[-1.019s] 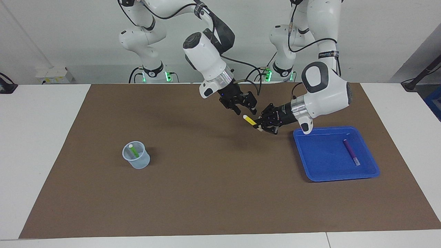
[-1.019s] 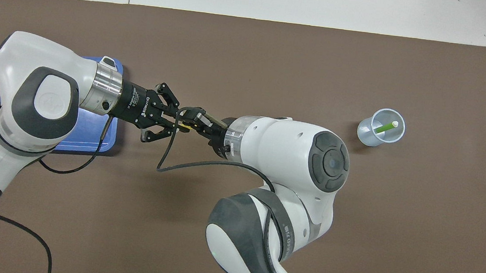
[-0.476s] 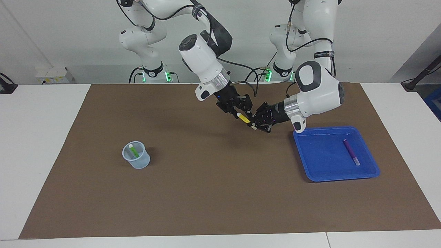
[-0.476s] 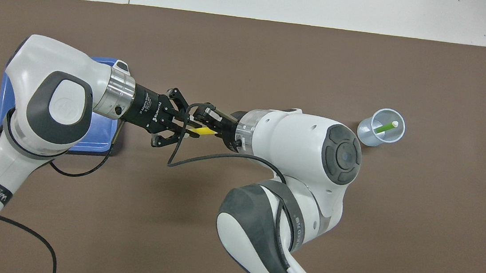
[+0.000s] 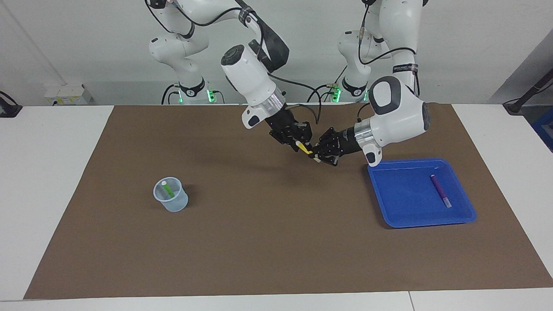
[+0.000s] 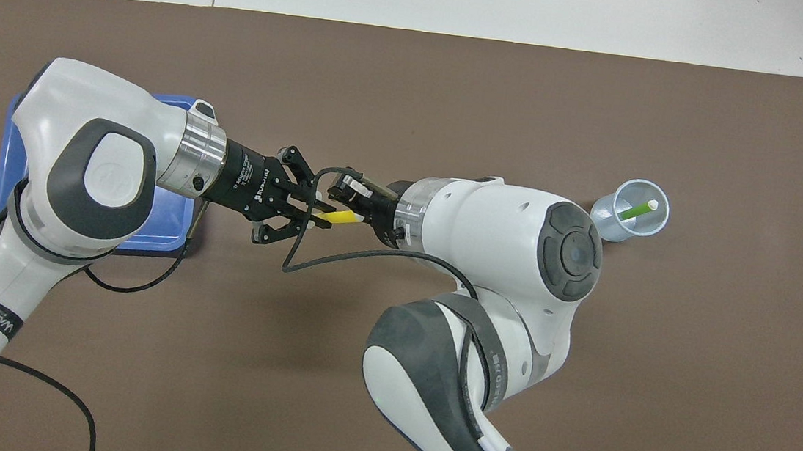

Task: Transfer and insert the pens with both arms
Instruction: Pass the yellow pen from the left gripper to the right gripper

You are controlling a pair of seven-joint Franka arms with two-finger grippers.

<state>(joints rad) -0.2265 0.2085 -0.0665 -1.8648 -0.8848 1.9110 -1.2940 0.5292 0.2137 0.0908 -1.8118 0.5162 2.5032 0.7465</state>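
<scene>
Two pincers (image 5: 318, 152) (image 5: 298, 141) meet on yellow pen (image 5: 305, 148).

Two high, distant views, facing and overhead, sharing the brown mat (image 5: 259, 242).

White wall (image 5: 86, 43), brown-matted table (image 5: 52, 172)

We see robotics lab, test bench. Two white arms (image 5: 259, 82) bolted at table (image 5: 52, 172) edge, green lights at bases, loose black cables (image 6: 339, 264). Brown mat (image 5: 259, 242) covers white table. Bare pale wall, power box (image 5: 67, 94) on table edge.
</scene>
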